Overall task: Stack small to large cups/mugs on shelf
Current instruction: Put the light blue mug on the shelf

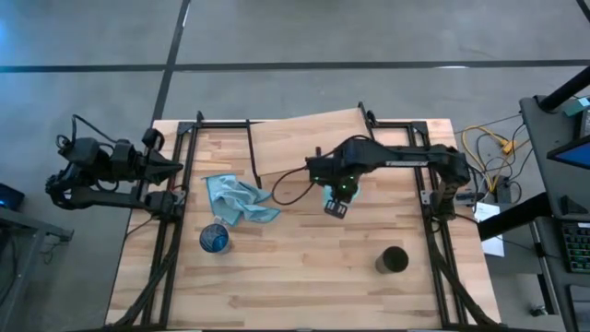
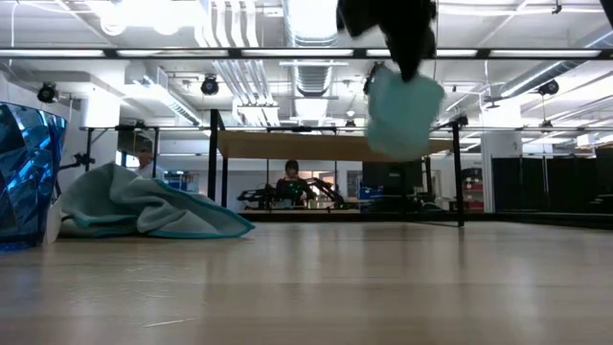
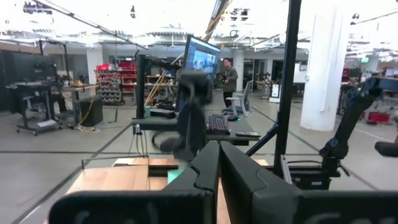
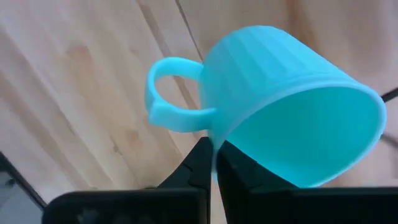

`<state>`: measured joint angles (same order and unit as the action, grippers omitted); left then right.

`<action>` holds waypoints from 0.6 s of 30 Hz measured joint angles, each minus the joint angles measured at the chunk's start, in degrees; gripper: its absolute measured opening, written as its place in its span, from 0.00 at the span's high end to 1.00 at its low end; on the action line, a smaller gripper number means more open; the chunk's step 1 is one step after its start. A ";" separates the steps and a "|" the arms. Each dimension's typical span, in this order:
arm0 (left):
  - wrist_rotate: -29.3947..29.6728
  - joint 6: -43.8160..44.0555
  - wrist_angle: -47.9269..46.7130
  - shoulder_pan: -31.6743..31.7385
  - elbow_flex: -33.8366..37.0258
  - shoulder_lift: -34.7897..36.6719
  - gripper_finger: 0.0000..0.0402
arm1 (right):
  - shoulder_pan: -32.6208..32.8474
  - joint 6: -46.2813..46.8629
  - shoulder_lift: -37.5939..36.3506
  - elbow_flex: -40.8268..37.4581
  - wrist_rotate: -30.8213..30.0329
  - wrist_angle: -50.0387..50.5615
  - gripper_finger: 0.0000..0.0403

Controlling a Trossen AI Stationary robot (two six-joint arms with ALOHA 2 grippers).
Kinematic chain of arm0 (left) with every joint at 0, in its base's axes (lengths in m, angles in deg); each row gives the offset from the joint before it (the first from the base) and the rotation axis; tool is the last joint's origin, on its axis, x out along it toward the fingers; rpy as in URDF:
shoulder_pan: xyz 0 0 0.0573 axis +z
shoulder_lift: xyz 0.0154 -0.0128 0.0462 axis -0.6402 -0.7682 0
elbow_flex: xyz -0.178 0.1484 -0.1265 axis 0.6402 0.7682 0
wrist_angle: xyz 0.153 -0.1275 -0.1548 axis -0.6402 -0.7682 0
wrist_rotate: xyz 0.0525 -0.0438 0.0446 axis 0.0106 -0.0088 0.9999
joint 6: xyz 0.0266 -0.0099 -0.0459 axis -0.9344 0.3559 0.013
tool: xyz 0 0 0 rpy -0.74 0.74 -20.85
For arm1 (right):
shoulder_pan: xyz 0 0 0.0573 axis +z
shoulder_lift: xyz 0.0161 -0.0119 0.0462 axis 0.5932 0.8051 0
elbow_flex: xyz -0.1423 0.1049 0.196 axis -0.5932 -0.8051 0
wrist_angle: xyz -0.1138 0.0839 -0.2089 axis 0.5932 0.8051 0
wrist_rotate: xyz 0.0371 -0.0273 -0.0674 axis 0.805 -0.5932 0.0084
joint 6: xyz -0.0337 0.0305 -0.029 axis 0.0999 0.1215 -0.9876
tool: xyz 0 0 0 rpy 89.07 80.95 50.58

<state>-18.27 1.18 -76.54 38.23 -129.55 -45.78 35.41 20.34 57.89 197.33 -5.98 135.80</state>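
My right gripper [image 1: 337, 201] is over the middle of the table, shut on the teal mug [image 4: 280, 106], which hangs high above the tabletop in the low view [image 2: 402, 115]. The translucent blue glass cup [image 1: 215, 238] stands at the near left, and it also shows in the low view [image 2: 24, 172]. The black cup [image 1: 392, 261] stands at the near right. The shelf [image 1: 309, 138] stands on thin black legs at the far side, and it also shows in the low view [image 2: 326, 146]. My left gripper [image 3: 217, 168] is shut and empty, off the table's left edge. My right gripper holds the mug by its rim [image 4: 219, 127], right next to the handle [image 4: 171, 93]. One finger is outside the wall and one finger [image 4: 239, 163] is inside the mouth. The mug is lifted clear of the table and tilted, hanging below the gripper.
A crumpled light blue cloth [image 1: 240, 198] lies on the table at the left, just beyond the blue glass. Black frame rails [image 1: 175, 231] run along the table's left and right sides. Bare wood lies between the cloth and the black cup.
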 joint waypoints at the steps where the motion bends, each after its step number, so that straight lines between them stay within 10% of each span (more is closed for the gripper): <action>1: 0.00 0.47 0.00 0.00 0.00 0.00 1.00 | 0.30 -0.04 0.00 2.65 -1.50 0.55 0.98; 8: -0.02 0.52 2.96 0.00 0.00 -0.06 1.00 | -0.73 -6.02 -0.04 16.30 -17.23 2.53 0.98; 18: -0.02 0.63 4.74 0.00 0.00 -1.37 1.00 | -12.10 -13.16 0.04 17.72 -17.38 2.56 0.98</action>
<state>-18.29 1.81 -71.80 38.23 -129.55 -47.15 23.31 7.18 57.93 215.05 -23.37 138.36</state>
